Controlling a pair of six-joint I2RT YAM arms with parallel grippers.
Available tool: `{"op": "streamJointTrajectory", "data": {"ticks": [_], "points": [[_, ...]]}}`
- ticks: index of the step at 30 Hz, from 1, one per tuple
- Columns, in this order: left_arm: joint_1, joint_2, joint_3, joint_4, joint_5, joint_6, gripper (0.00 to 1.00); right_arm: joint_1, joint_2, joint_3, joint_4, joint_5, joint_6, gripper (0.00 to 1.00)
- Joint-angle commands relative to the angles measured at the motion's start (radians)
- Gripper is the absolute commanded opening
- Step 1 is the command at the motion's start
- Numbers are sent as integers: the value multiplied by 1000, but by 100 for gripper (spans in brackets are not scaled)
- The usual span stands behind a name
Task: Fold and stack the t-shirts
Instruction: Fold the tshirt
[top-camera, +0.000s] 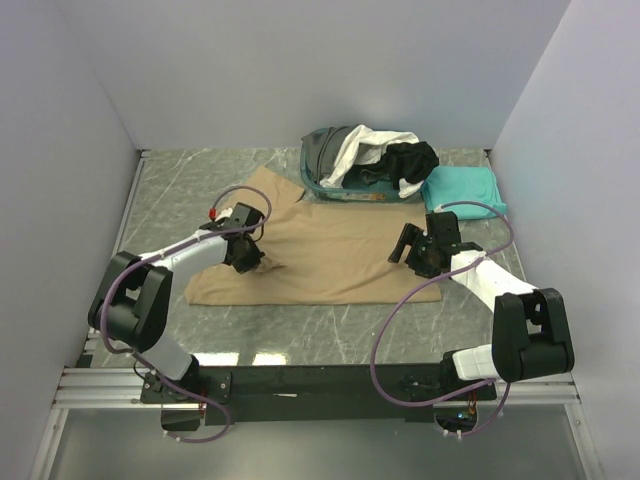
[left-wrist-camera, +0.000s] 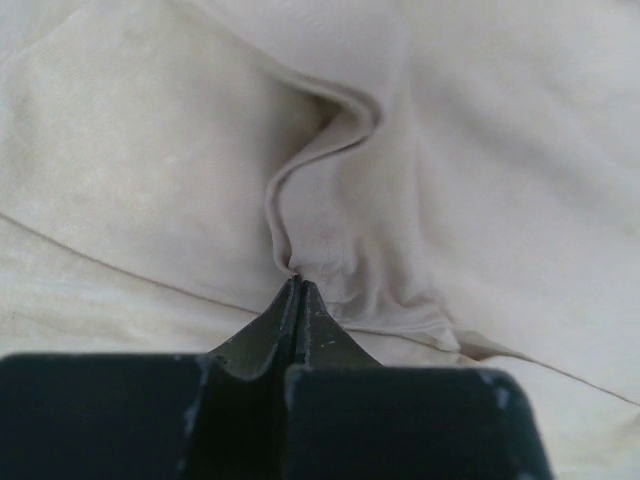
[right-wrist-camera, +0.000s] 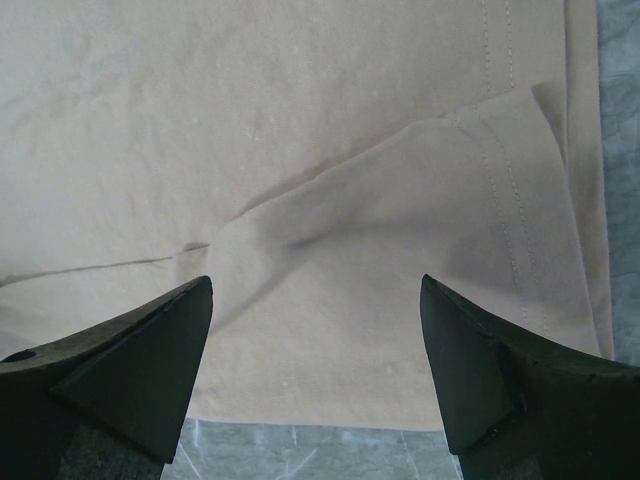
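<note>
the tan shirt (top-camera: 330, 255) lies flat on the table (top-camera: 330, 335), its long axis running left to right. the left arm reaches in low, left gripper (left-wrist-camera: 297, 290) pressed together, pinching a raised fold of the shirt. the right arm bends inward, right gripper (right-wrist-camera: 315, 300) spread wide over the shirt's right edge.

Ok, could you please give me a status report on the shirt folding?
Left gripper shut, pinching a fold of the tan t-shirt. Right gripper open over its bottom hem. Basket at the far edge, nothing in the way.
</note>
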Motion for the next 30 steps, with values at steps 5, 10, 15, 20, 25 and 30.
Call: {"op": "streamJointTrajectory", "data": {"ticks": [5,10,15,20,25,30], "points": [[-42,39,131,22,-36,68,1,4,-4,30,-9,36,-9,90],[-56,117,223,10,-27,100,1,3,-5,30,-14,45,-9,90],[-70,175,307,-1,-40,129,1,3,4,36,-18,49,-12,90],[-71,226,386,-29,-62,170,1,1,15,43,-20,50,-15,90],[-71,293,476,-108,-100,187,3,0,32,50,-23,62,-18,90],[-75,294,519,-122,-79,218,78,0,35,55,-24,61,-21,90]]}}
